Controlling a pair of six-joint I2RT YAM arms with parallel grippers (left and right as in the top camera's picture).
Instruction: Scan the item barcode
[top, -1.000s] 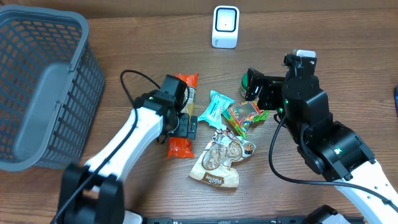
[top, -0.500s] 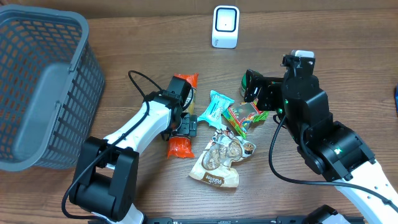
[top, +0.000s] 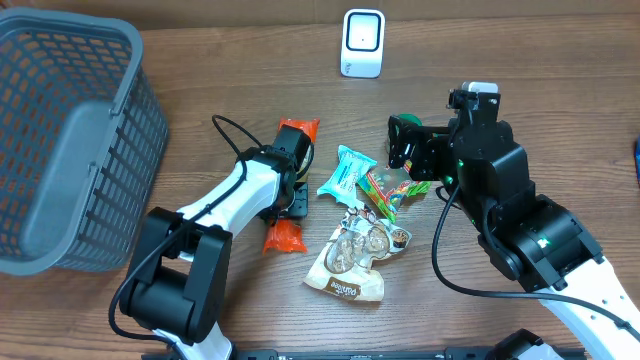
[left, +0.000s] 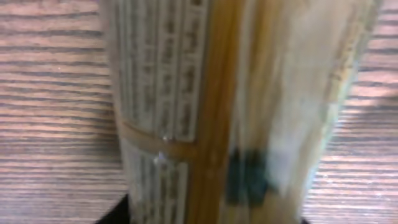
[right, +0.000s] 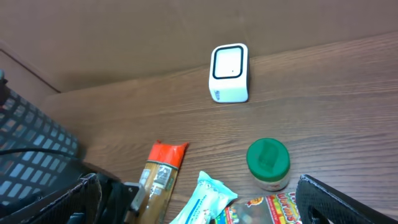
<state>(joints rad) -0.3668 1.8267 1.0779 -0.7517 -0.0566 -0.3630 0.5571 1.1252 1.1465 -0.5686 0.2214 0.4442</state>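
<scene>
The item is a long tan packet with orange ends (top: 297, 135), lying on the wooden table left of a small pile of snacks. My left gripper (top: 290, 197) is clamped across its middle, shut on it. In the left wrist view the packet (left: 205, 93) fills the frame, blurred, its printed label facing the camera. The white scanner (top: 362, 43) stands at the table's far edge, also visible in the right wrist view (right: 229, 73). My right gripper (top: 408, 148) hovers open above the snacks with nothing between its fingers (right: 336, 199).
A grey basket (top: 130, 70) takes up the left side. Beside the item lie a teal packet (top: 345, 172), a colourful gummy bag (top: 390, 185) and a cookie bag (top: 355, 255). A green-lidded jar (right: 268, 163) stands under the right gripper.
My left gripper has closed from wide open onto the tan packet, and the packet's lower end has shifted slightly left. The right arm has edged a little left.
</scene>
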